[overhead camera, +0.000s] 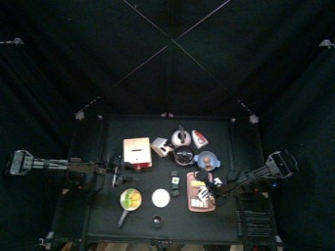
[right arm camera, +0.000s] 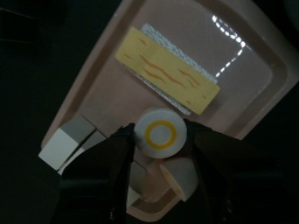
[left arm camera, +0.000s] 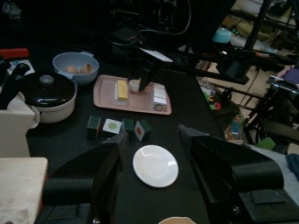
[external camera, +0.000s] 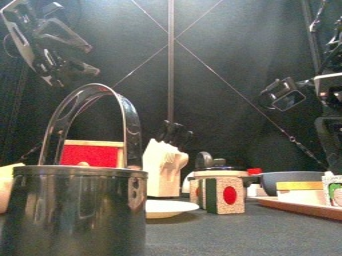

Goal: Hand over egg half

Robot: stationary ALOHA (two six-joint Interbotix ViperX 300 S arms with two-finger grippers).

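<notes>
The egg half [right arm camera: 163,134], a small white round piece with a yellow ring, lies on a beige tray [right arm camera: 246,87] beside a yellow-topped slab [right arm camera: 173,66]. My right gripper [right arm camera: 160,150] hangs low over the tray, with the egg half gripped between its jaws. In the top view the right gripper [overhead camera: 210,182] is over the tray [overhead camera: 199,193] at the table's front right. My left gripper [left arm camera: 163,179] is open and holds nothing, raised to the left of a white oval plate [left arm camera: 155,165]; in the top view the left gripper [overhead camera: 116,173] is at the table's left.
A dark lidded pot [left arm camera: 47,92], a blue bowl [left arm camera: 76,64] and about four small cubes [left arm camera: 111,125] stand around the tray [left arm camera: 117,94]. A pan with a tall handle [external camera: 80,200] stands at the front edge. Several more items crowd the table's back middle [overhead camera: 181,145].
</notes>
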